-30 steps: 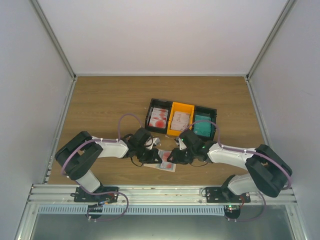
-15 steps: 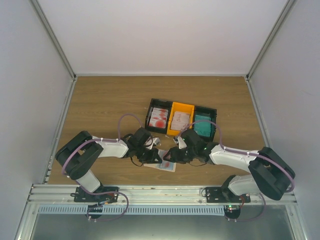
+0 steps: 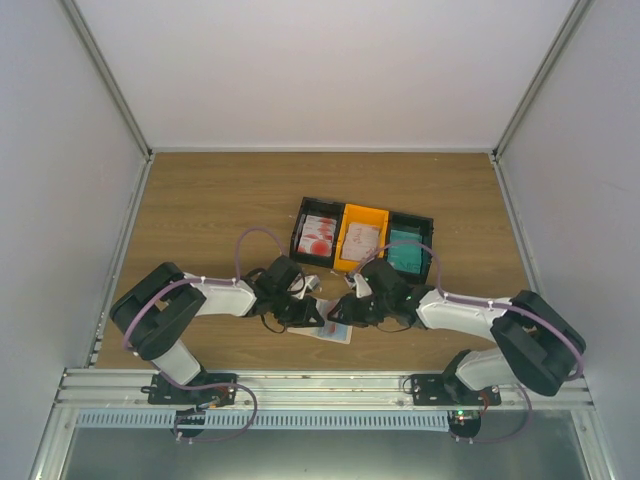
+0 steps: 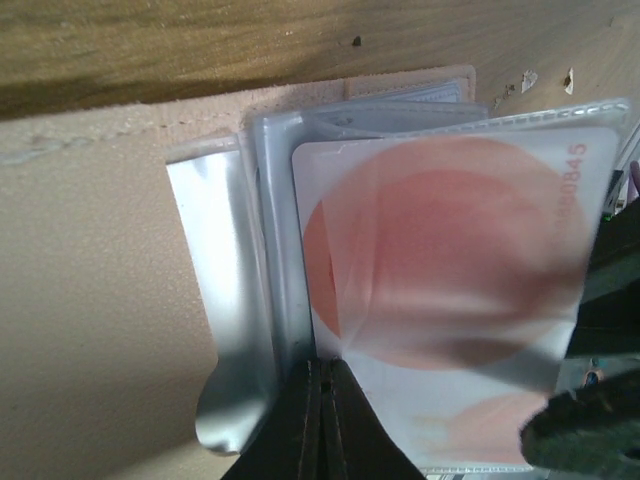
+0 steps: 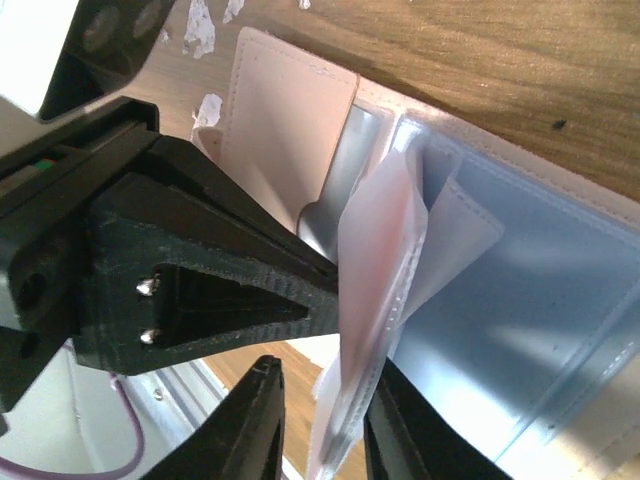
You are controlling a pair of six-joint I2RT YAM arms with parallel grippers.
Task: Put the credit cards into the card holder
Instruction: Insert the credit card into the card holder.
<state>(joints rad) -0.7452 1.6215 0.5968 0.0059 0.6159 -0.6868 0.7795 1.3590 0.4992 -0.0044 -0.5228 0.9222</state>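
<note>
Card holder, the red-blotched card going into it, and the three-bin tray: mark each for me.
card holder (image 4: 90, 300), left wrist view, beige face.
red-blotched card (image 4: 440, 260), left wrist view, red circle.
three-bin tray (image 3: 378, 212), top external view, orange bin's far rim.

Wooden table (image 3: 200, 215), black-and-orange three-bin tray (image 3: 362, 214), white scraps (image 5: 205, 22) on the wood

Beige card holder (image 4: 110, 280), white red-blotched credit card (image 4: 440, 270), black-and-orange tray (image 3: 362, 240).

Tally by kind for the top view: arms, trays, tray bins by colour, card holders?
Arms: 2, left tool, right tool
Three-bin tray: 1
Black bins: 2
Orange bin: 1
Card holder: 1
Total, bins within tray: 3
</note>
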